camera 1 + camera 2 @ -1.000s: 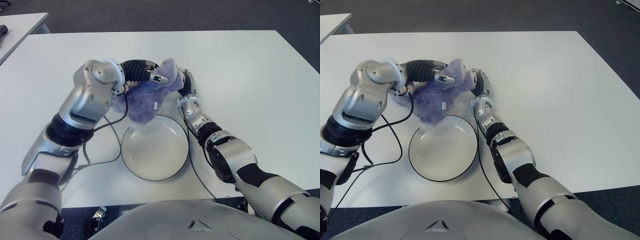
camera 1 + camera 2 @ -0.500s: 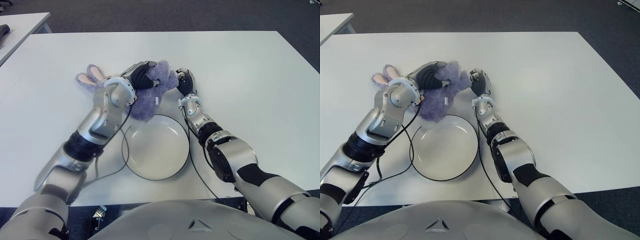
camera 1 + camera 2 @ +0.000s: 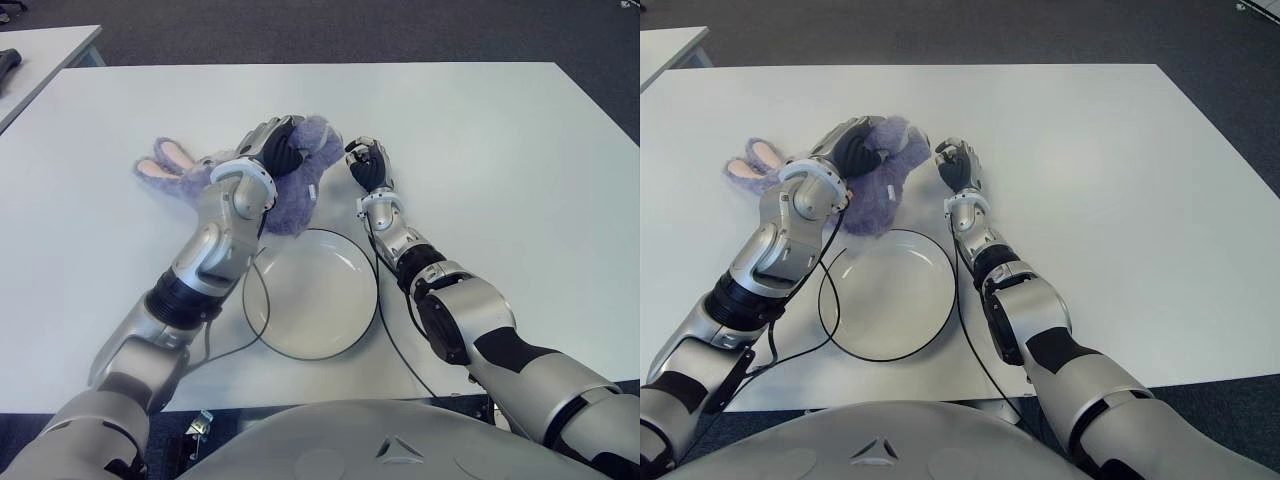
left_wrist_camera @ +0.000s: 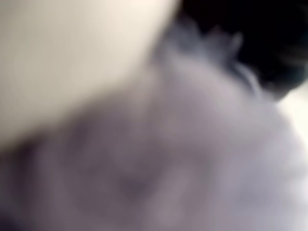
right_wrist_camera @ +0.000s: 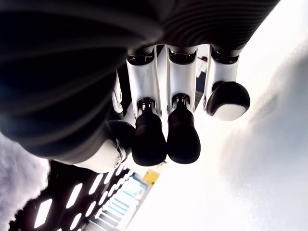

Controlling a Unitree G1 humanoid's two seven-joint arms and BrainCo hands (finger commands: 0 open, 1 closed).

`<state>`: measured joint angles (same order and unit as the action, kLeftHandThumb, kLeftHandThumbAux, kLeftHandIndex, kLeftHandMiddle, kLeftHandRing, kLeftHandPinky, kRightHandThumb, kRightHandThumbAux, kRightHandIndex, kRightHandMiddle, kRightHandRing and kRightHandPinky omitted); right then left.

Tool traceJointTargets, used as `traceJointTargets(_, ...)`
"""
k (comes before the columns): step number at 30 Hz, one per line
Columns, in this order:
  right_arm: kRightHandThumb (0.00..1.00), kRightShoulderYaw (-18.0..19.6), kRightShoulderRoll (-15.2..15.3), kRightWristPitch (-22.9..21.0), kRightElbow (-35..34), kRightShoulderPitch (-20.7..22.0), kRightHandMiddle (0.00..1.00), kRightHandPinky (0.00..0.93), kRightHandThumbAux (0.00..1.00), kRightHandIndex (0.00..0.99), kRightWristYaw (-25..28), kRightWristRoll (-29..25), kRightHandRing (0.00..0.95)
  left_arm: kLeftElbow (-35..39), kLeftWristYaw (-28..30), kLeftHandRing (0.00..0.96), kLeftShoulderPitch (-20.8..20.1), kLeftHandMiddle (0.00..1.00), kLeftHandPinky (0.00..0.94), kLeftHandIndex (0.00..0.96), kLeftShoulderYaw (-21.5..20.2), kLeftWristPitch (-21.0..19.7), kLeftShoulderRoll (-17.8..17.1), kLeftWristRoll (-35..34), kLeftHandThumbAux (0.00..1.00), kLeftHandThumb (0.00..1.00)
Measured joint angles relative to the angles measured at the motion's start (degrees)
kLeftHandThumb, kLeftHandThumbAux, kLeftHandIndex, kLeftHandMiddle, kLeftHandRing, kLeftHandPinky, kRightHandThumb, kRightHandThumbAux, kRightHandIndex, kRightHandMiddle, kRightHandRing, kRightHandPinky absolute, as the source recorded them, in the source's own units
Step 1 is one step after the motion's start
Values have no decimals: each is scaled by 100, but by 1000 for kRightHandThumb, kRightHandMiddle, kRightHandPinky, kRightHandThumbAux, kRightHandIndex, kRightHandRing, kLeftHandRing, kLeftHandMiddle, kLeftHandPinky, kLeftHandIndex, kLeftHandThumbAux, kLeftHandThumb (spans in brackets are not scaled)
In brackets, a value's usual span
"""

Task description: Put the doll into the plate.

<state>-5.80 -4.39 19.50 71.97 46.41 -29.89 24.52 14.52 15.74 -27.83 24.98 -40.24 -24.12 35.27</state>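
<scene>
The doll (image 3: pixel 300 192) is a fluffy purple bunny with pink-lined ears (image 3: pixel 162 165). It lies on the white table (image 3: pixel 500 150) just beyond the far rim of the plate (image 3: pixel 310 300), ears pointing left. The plate is white with a dark rim and holds nothing. My left hand (image 3: pixel 272 148) is curled over the doll's body and grips it; purple fur (image 4: pixel 183 159) fills the left wrist view. My right hand (image 3: pixel 368 165) shows just right of the doll, apart from it, its fingers (image 5: pixel 166 139) curled on nothing.
A black cable (image 3: pixel 215 340) from my left arm loops on the table along the plate's left side. Another runs by the plate's right rim (image 3: pixel 390 340). A second table (image 3: pixel 40 50) stands at the far left.
My left forearm has swung down and rightward, the hand dragging the doll left so its ears now show. My right hand has come off the doll and stands apart.
</scene>
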Motion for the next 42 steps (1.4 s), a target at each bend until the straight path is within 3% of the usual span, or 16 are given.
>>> traceJointTargets(36, 706, -99, 0, -32, 0, 7, 818, 876, 732, 411, -35, 57, 873, 48, 12, 819, -1, 798, 837, 445, -19, -202, 16, 256, 690, 747)
traceJointTargets(42, 708, -104, 0, -32, -1, 11, 814, 880, 731, 411, -46, 59, 871, 664, 513, 828, -33, 811, 844, 445, -39, -487, -131, 322, 691, 749)
